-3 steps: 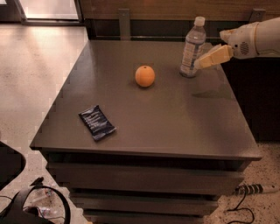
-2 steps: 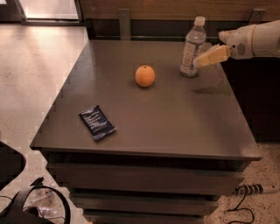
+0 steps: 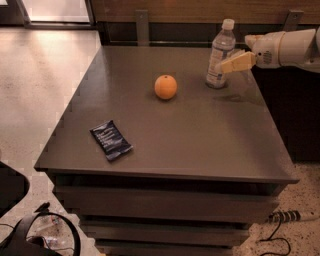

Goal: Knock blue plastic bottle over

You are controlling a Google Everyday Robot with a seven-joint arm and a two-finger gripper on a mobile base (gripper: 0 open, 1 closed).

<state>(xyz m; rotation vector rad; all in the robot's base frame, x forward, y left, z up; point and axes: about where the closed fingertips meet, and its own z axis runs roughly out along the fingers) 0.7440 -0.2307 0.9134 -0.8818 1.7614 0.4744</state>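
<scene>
The blue plastic bottle (image 3: 220, 56), clear and ribbed with a white cap and a pale label, stands upright near the far right of the dark table (image 3: 200, 135). My gripper (image 3: 227, 64) reaches in from the right on a white arm (image 3: 290, 48). Its tan tip is at the bottle's right side at mid height, touching it or nearly so. Nothing is held in it.
An orange (image 3: 165, 86) sits left of the bottle in the middle back of the table. A flat dark blue snack packet (image 3: 111, 140) lies near the front left. A wooden wall panel (image 3: 200, 10) runs behind the table. Cables (image 3: 280, 235) lie on the floor at the front right.
The gripper tip has edged slightly toward the bottle. The bottle stands upright as before; the orange and packet have not moved.
</scene>
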